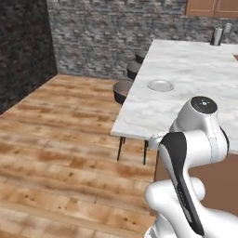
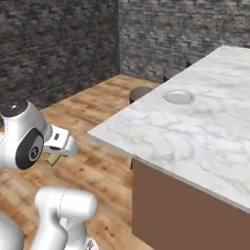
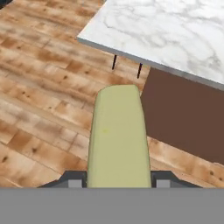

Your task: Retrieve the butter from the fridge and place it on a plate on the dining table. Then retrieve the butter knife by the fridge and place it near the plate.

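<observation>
My gripper (image 3: 118, 180) is shut on the butter (image 3: 119, 135), a pale yellow-olive stick that juts forward between the two dark fingertips. In the right base view the butter (image 2: 52, 159) peeks out under the white hand, low over the wooden floor, short of the table's near corner. The dining table (image 1: 195, 69) has a white veined marble top (image 2: 195, 136) on a brown base (image 3: 183, 113). A round light-grey plate (image 1: 161, 85) lies near its left edge (image 2: 179, 96), with nothing on it. The fridge and the butter knife are out of view.
Dark round stools (image 1: 122, 90) stand in a row along the table's left side, and one (image 2: 140, 93) sits just past the near corner. One grey container stands at the table's far end. Stone walls close the room's far side.
</observation>
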